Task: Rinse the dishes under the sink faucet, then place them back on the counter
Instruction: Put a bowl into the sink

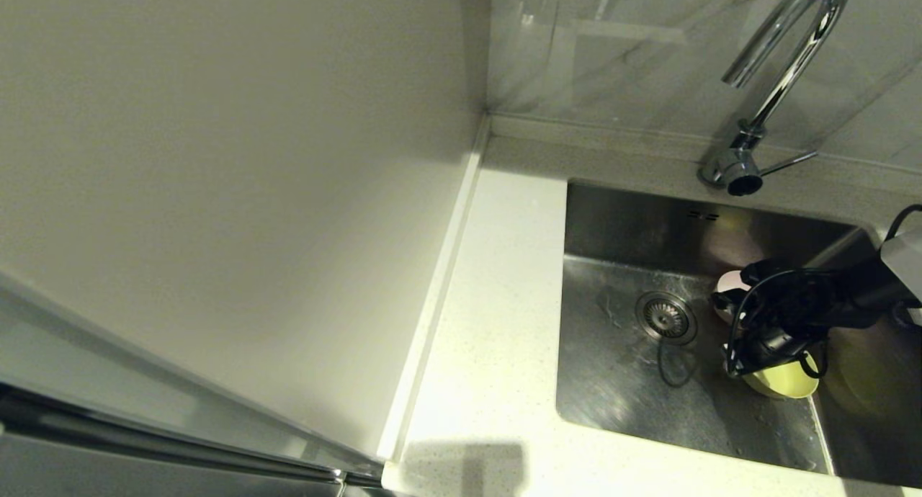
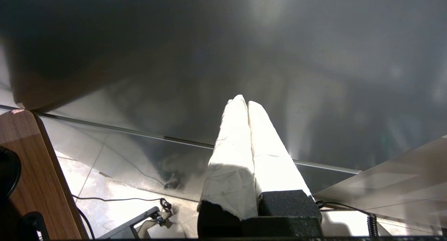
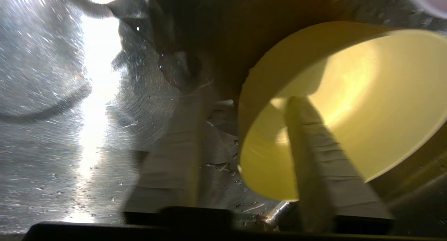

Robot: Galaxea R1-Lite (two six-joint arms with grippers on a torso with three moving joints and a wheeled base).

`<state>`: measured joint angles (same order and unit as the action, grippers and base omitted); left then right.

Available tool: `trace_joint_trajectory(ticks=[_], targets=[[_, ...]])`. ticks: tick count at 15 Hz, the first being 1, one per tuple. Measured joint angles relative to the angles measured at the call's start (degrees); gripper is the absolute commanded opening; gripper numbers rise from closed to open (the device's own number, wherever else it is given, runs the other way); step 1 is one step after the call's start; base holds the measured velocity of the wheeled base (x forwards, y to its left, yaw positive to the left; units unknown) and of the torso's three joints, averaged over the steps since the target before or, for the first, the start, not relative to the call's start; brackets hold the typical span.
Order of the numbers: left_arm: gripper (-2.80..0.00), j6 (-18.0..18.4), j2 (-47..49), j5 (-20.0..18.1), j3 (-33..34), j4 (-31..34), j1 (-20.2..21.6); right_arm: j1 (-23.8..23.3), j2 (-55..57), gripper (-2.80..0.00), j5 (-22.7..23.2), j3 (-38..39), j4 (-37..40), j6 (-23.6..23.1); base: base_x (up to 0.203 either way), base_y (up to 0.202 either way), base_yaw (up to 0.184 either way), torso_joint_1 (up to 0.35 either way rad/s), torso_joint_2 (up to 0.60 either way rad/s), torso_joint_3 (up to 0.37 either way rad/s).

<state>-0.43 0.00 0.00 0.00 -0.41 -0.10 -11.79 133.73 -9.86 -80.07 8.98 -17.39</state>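
My right gripper (image 1: 745,356) is down in the sink (image 1: 619,389), to the right of the round drain (image 1: 666,317). It is open and straddles the wall of the yellow-green bowl (image 1: 784,385), which lies tilted on its side: one finger (image 3: 314,153) is inside the bowl (image 3: 366,104), the other stands outside, apart from it. A pale pink bowl (image 1: 729,284) shows just behind the gripper. The blue-white bowl is hidden. The chrome faucet (image 1: 785,65) rises behind the sink, no water running. My left gripper (image 2: 246,102) is shut and empty, parked off to the side.
The white speckled counter (image 1: 497,302) runs along the sink's left, bounded by a raised edge strip (image 1: 439,281) and the cream wall panel. The faucet's side lever (image 1: 789,163) points right. Droplets lie on the sink floor (image 3: 216,166). A black cable loops beside the right gripper.
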Motion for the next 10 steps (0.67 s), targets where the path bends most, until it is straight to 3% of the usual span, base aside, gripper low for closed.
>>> trace_joint_trajectory(ticks=[10], targets=[[-2.8, 0.0, 0.0, 0.0, 0.0, 0.0, 0.0, -2.0, -14.3, 0.0, 1.6, 6.4, 2.8, 6.8, 0.0, 0.0, 0.0, 0.0, 0.0, 0.0]])
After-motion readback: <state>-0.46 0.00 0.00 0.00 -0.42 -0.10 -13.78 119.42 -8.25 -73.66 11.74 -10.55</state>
